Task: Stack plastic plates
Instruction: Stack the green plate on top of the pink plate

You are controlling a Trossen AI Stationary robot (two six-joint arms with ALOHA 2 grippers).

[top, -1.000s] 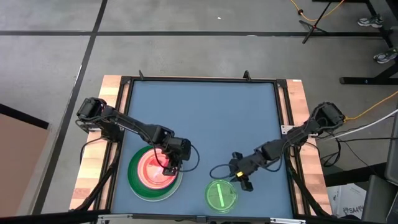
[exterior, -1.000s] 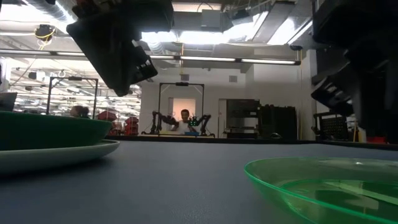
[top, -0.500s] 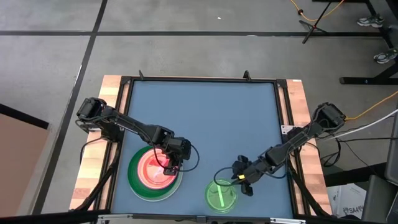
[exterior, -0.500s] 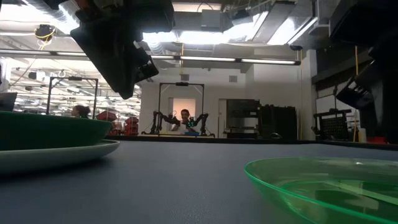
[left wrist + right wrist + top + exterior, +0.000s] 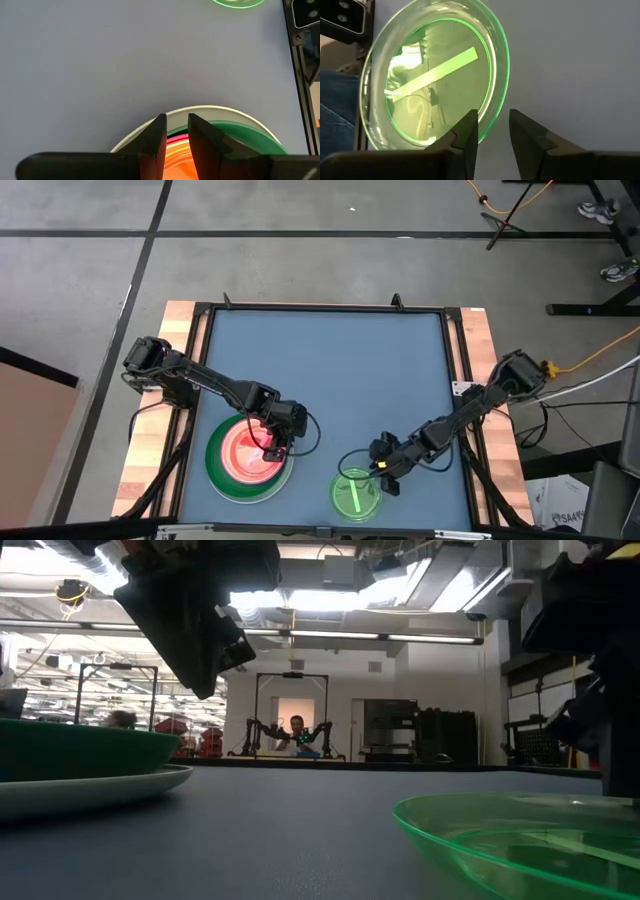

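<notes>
A stack of plates (image 5: 250, 458) stands near the table's front left: a pale plate (image 5: 110, 788) at the bottom, a dark green one (image 5: 80, 750) on it, then magenta (image 5: 175, 140) and orange (image 5: 243, 452). My left gripper (image 5: 272, 443) hovers over the stack's right part, its fingers a little apart and empty (image 5: 177, 135). A small translucent green plate (image 5: 356, 493) lies flat at the front centre. My right gripper (image 5: 385, 478) is open at that plate's right rim (image 5: 497, 120), one finger over the inside and one outside; I cannot tell whether they touch it.
The blue-grey table mat (image 5: 330, 370) is bare behind both plates. Wooden strips (image 5: 485, 350) and a black frame border it. In the low view a person (image 5: 297, 726) stands far off in the room behind the table.
My right gripper has gone toward the table's near edge and down to the small green plate's right rim. The plate has stayed where it was.
</notes>
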